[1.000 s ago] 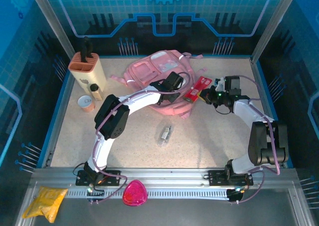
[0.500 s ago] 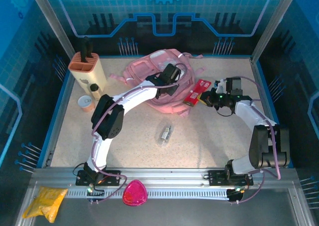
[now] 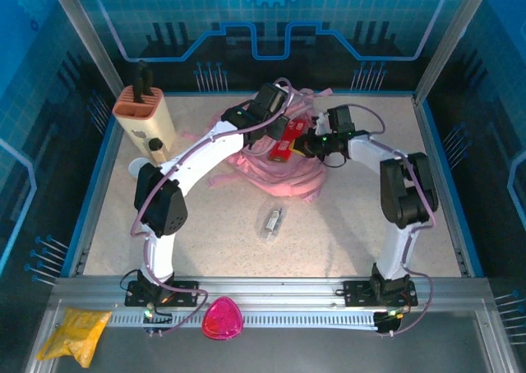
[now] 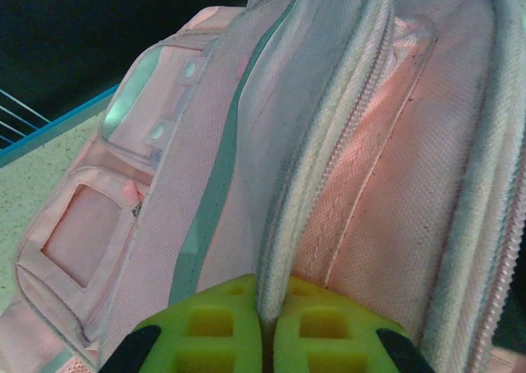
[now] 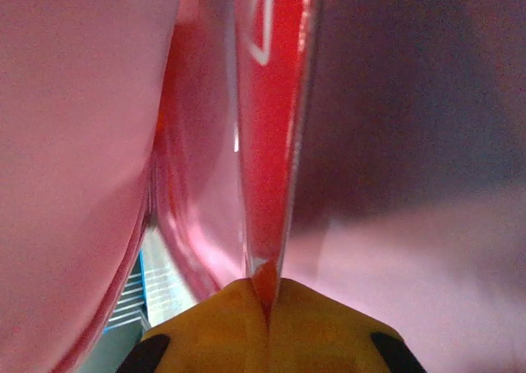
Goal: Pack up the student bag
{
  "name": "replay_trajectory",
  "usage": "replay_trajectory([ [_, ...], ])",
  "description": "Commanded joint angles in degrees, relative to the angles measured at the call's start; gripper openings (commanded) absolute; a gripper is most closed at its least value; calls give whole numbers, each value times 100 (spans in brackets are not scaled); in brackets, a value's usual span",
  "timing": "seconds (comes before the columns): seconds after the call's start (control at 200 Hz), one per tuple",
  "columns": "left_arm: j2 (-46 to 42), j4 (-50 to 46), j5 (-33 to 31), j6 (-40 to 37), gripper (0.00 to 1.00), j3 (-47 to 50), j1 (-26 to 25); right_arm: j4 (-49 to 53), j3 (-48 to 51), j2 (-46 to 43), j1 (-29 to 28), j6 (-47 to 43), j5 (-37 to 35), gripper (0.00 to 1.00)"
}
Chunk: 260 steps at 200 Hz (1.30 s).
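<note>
The pink student bag lies at the back middle of the table, its mouth lifted. My left gripper is shut on the bag's zipper edge, which runs up between the green fingers. My right gripper is shut on a flat red packet, seen edge-on, held at the bag's opening with pink fabric on both sides. The bag's front pockets and pale panels show in the left wrist view.
A beige holder with a dark tool stands at the back left, a small bottle and a cup beside it. A small clear wrapped item lies mid-table. A yellow bag and a pink pouch sit on the front rail.
The left gripper has lifted the bag's edge up and back. The right gripper has carried the red packet leftward from the table's right side to the bag's opening.
</note>
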<state>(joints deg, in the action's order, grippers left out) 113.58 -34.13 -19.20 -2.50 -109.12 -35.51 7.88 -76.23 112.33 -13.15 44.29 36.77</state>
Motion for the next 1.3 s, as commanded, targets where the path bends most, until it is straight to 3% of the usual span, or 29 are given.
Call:
replay_trajectory([
  [0.0, -372, 248, 220, 451, 0, -494, -30, -13, -618, 401, -82, -276, -56, 11],
  [0.11, -379, 270, 270, 531, 0, -479, -27, 433, -1276, 842, -62, -555, -256, 19],
  [0.24, -376, 188, 91, 654, 0, -496, -18, 310, -1038, 655, -22, -644, -467, 35],
  [0.34, -360, 238, 186, 871, 0, -405, 26, 92, -440, 78, -17, -619, -418, 42],
  [0.54, 13, 76, 536, 1529, 0, -459, 43, 98, 1175, -1675, 157, -571, -1316, 51],
  [0.66, 89, -117, 820, 1738, 24, -411, 50, 346, 1678, -2396, 256, -708, -1372, 54],
  [0.715, -47, -245, 895, 1894, 39, -294, 68, 561, 1771, -2646, 269, -821, -1384, 55],
  [0.79, -527, 13, 1133, 2301, 53, 445, 131, 635, 1982, -2978, 240, -836, -1364, 56],
  [0.905, -1366, 967, 1774, 3361, 58, 1945, 470, 938, 2146, -3342, 123, -993, -1339, 58],
  [1.111, -1858, 1560, 2112, 5048, 55, 3676, 1474, 1699, 1944, -3383, -56, -1464, -1164, 62],
  [1.296, -1426, 2238, 2474, 5425, 51, 3975, 1957, 1418, 2238, -3433, -197, -1161, -922, 63],
])
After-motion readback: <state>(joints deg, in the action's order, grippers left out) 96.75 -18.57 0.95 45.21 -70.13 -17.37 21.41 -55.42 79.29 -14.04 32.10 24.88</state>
